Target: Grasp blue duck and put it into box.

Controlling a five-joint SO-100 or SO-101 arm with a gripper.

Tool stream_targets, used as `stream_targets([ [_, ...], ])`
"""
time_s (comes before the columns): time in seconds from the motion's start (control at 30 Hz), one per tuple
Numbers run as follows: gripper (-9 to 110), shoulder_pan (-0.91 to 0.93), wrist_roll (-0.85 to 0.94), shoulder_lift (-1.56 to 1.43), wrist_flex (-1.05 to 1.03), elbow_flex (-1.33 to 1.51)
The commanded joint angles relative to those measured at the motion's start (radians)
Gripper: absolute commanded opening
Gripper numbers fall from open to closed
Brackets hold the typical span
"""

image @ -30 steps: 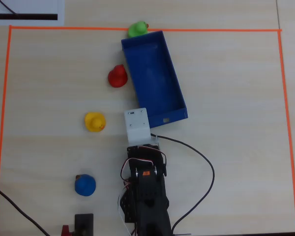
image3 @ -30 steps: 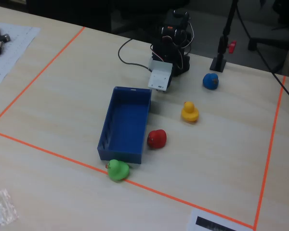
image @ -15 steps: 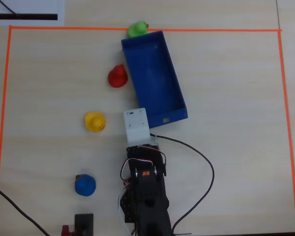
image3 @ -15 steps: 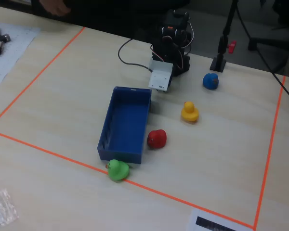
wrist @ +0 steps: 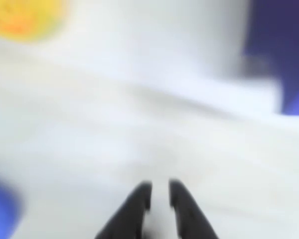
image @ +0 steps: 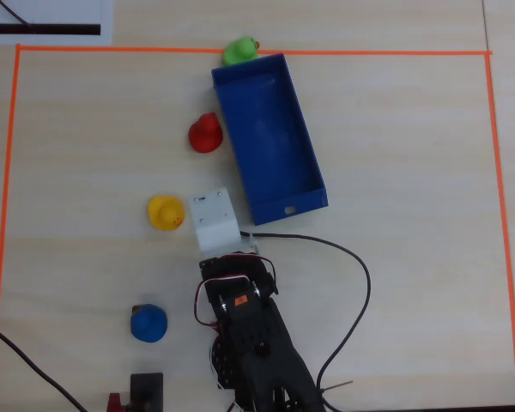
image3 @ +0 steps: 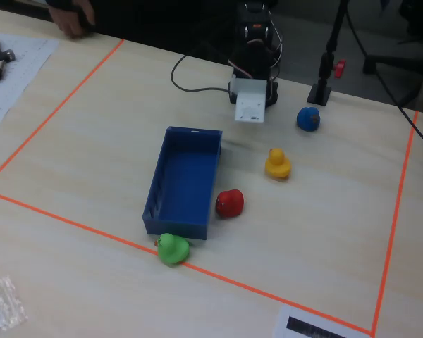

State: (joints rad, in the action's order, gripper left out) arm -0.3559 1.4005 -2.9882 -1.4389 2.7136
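Observation:
The blue duck (image: 148,324) sits on the table left of the arm's base; in the fixed view it (image3: 308,118) is right of the arm. The wrist view is blurred and shows it as a blue patch (wrist: 0,211) at the lower left. The dark-blue box (image: 289,206) lies open and empty ahead of the arm, also visible in the fixed view (image3: 155,190). My gripper (wrist: 159,191) points at bare table with its black fingertips (wrist: 143,196) nearly together and nothing between them. In the overhead view a white wrist housing (image: 215,221) hides it.
A yellow duck (image: 166,213) sits left of the housing, a red duck (image: 205,133) beside the box's left wall, and a green duck (image: 239,50) at its far end. Orange tape (image: 17,172) frames the area. A black cable (image: 360,283) loops to the right. A black stand (image: 146,390) stands near the blue duck.

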Motion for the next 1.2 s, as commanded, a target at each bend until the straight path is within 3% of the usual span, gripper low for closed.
stream_targets([
  [0.0,15,-0.322,-0.152,0.209,-0.044,-0.328],
  [0.33,21,-0.784,-0.407,0.565,-0.074,-0.56],
  [0.5,23,-0.911,-0.549,0.695,0.003,-0.601],
  [0.7,23,-0.957,-0.609,0.778,0.098,-0.561],
  [1.17,24,-0.836,-0.535,0.724,0.259,-0.273],
])
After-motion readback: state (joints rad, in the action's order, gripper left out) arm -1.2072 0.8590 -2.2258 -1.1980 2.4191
